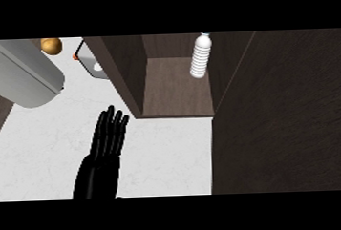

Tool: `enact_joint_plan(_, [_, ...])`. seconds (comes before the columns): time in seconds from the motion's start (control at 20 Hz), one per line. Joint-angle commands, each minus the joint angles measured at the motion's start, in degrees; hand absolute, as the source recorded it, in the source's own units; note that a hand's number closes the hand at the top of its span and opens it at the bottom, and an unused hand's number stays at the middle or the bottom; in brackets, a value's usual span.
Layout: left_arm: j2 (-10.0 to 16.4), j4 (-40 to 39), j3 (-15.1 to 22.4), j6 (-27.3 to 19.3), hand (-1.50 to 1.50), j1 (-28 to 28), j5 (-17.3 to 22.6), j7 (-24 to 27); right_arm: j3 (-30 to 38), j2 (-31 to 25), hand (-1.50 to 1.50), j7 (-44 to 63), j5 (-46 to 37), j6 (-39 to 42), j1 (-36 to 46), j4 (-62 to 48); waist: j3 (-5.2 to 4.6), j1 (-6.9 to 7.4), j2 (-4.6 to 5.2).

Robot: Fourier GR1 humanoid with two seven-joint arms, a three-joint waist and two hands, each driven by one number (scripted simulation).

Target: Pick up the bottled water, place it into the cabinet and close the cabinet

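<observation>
Inside the cabinet bottled water stands upright, apparently placed; door unclosed; left hand hovers straight-fingered, empty, over bench.

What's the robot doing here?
The bottle already stands inside the open cabinet, by its right wall, and nothing is holding it. The robot's left hand is over the white counter in front of the cabinet, with straight fingers and holding nothing. The big dark panel on the right looks like the door, not yet shut. The right hand is out of sight.
</observation>
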State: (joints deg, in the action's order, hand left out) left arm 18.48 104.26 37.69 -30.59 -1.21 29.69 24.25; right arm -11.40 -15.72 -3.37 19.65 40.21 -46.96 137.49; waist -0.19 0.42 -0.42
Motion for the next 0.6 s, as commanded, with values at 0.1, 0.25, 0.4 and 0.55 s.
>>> enact_joint_plan(0.1, [4.39, 4.39, -2.36, 2.66, -1.5, 5.6, 1.45, 1.68, -6.62, 0.48, 1.5, 7.17, -9.82, -3.74, 2.26, 14.42, -0.16, 0.22, -0.03])
enact_joint_plan(0.25, [4.74, 6.38, -3.2, 2.06, -1.5, 7.93, 1.48, 2.97, -13.25, 1.75, 1.5, 9.35, -13.2, -5.04, 2.8, 14.35, -0.22, -0.08, -0.44])
enact_joint_plan(0.4, [5.71, 6.85, -5.29, 2.82, -1.5, 8.69, 2.69, 2.85, -17.83, 2.54, 1.5, 11.75, -15.66, -6.86, 4.53, 14.88, -0.24, -0.48, -0.29])
enact_joint_plan(0.55, [6.83, 8.09, -5.85, 3.65, -1.5, 10.51, 2.98, 3.44, -22.37, 3.97, 1.5, 13.34, -19.75, -7.97, 9.03, 13.32, -0.25, -0.07, -0.42])
